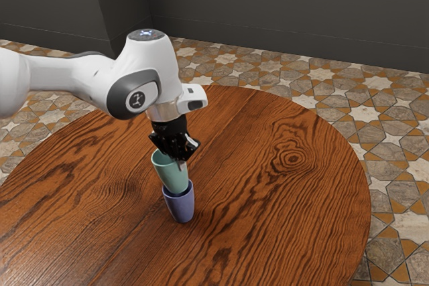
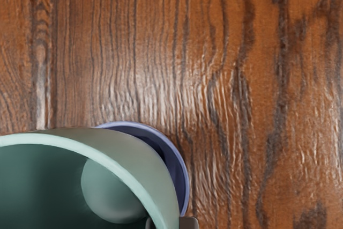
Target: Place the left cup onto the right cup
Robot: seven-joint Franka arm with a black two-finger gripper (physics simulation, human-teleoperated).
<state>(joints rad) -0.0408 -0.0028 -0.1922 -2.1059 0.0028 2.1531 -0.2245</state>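
white franka arm (image 1: 80, 78) coming in from the exterior view's left, wrist bent down over the round wooden counter (image 1: 288, 165). just below it, black tool (image 1: 179, 155) pointing down, pinching the rim of the green cup (image 1: 166, 172) on the side toward the exterior view's right. green cup tilted, mouth leaning toward the exterior view's left, base sunk into the mouth of the blue-violet cup (image 1: 179, 205) directly beneath. blue-violet cup upright on the counter, near its middle. farther right, dark-grained wood with a knot ring, then patterned floor tiles (image 1: 389, 132) past the counter's edge. from the wrist view: green cup (image 2: 123, 159) close under the hand, open mouth and round inner bottom showing, rim of the blue-violet cup (image 2: 177, 159) peeking out around it, touching; wood grain of the counter (image 2: 225, 52) beyond.
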